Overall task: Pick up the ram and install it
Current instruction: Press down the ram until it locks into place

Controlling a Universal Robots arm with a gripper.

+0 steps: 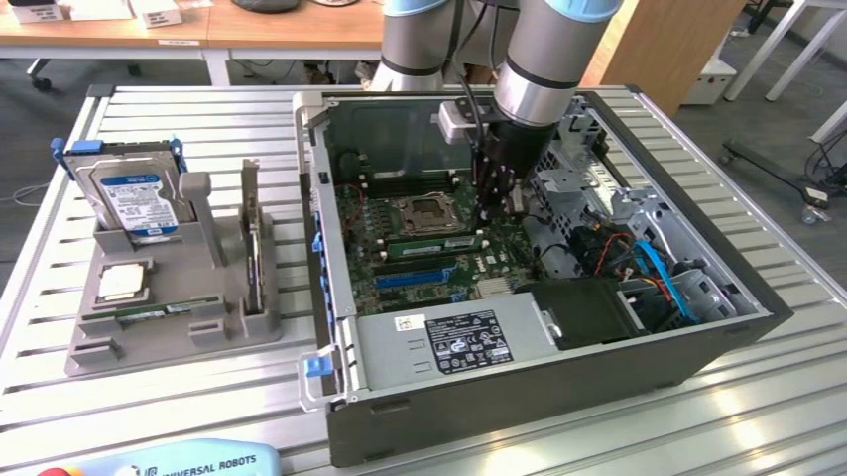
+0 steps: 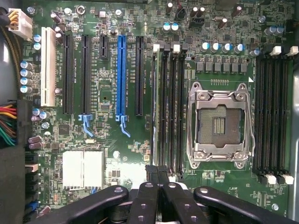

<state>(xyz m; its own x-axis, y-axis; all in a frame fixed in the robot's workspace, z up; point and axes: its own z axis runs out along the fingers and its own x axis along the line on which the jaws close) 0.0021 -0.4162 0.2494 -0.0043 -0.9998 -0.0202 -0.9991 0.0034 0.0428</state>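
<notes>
Fingertips (image 2: 158, 173) pressed together, black, standing directly over the end of a ram (image 2: 154, 116) seated edge-on in the slot bank just beside the empty processor socket (image 2: 218, 123); contact between fingertips and stick not discernible; gripper (image 2: 158, 179) lowered inside the open computer case (image 1: 530, 397), above the green motherboard (image 2: 107, 93); second bank of dark memory slots (image 2: 273, 112) on the far side of the socket, white latches at the ends; blue expansion slot (image 2: 121, 74) among black ones, white slot (image 2: 47, 65) further out; silver heatsink (image 2: 83, 169) near the gripper linkage. In the exterior view, gripper (image 1: 497, 203) hanging from the arm (image 1: 543, 50) over the board beside the socket (image 1: 430, 213); a green ram stick (image 1: 426, 241) lying in a slot just on the near side of the socket; power supply with white label (image 1: 450, 342) at the case's near wall; grey parts holder (image 1: 173, 297) well apart on the slatted table (image 1: 159, 397), toward the exterior view's left, carrying a hard drive (image 1: 130, 198) upright, a square processor chip (image 1: 122, 283) flat, another ram (image 1: 166, 310) lying in a low groove.
</notes>
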